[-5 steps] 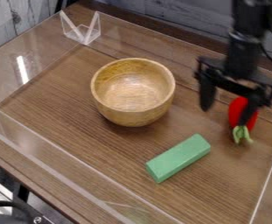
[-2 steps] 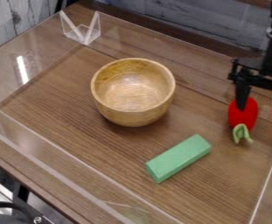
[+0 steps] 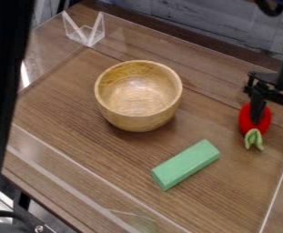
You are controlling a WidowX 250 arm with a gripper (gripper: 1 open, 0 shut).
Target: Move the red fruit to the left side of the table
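The red fruit (image 3: 257, 120) lies near the table's right edge, its green stem end (image 3: 253, 139) pointing toward the front. My gripper (image 3: 272, 100) hangs to the right of it, open, with the dark left finger (image 3: 250, 93) across the fruit's middle and the right finger at the frame edge. Nothing is gripped, and the fruit rests on the dark wood-grain table (image 3: 95, 150). The arm rises out of the frame at the top right.
A wooden bowl (image 3: 138, 94) stands mid-table, left of the fruit. A green rectangular block (image 3: 186, 164) lies in front of it. Low clear acrylic walls (image 3: 83, 29) ring the table. A dark blurred band (image 3: 4, 109) covers the left edge of the view.
The gripper has shifted right and now sits over the fruit's right side. The fruit has moved slightly right. A dark band has appeared along the left of the view.
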